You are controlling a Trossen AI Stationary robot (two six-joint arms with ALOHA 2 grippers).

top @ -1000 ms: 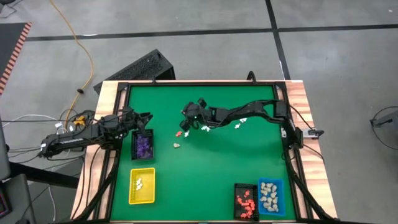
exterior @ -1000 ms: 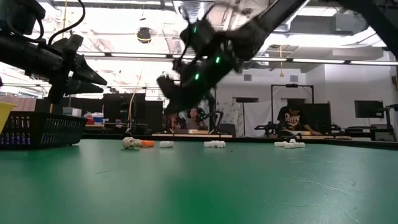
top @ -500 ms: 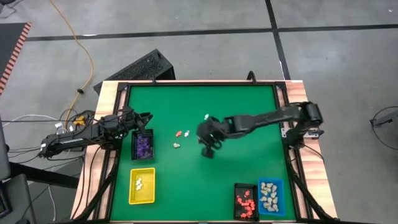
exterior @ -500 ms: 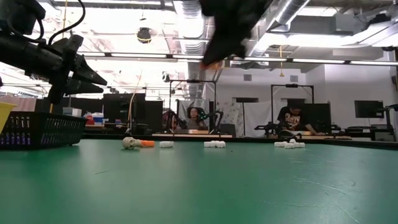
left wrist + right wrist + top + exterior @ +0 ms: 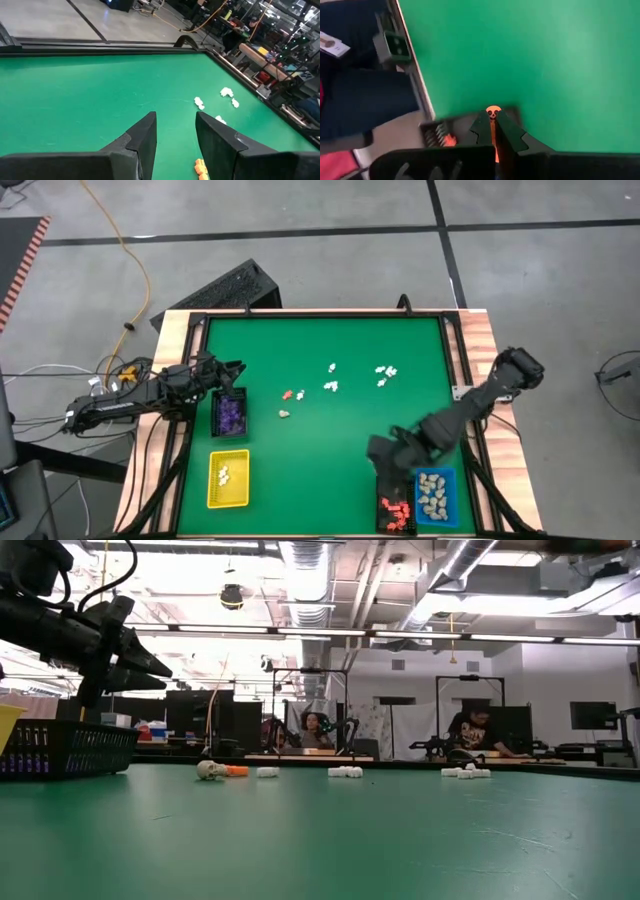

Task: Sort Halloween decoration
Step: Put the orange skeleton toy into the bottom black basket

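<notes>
High view: right gripper (image 5: 385,452) well above green table (image 5: 320,470), just beside black tray (image 5: 395,502) holding orange-red figurines (image 5: 396,506). Right wrist view: fingers (image 5: 481,129) pinched tight on orange figurine (image 5: 493,112), face visible, black tray edge right behind. Blue tray (image 5: 433,494) next to black one, cream figurines (image 5: 432,492) inside. Left gripper (image 5: 238,368) parked at table's left edge above black basket (image 5: 230,414) with purple figurines (image 5: 231,414); jaws partly apart, nothing between them, per left wrist view. Yellow tray (image 5: 228,479) with white figurines (image 5: 224,475). Loose on table: white pieces (image 5: 384,372) mid-far area, orange piece (image 5: 288,394), beige piece (image 5: 284,414).
</notes>
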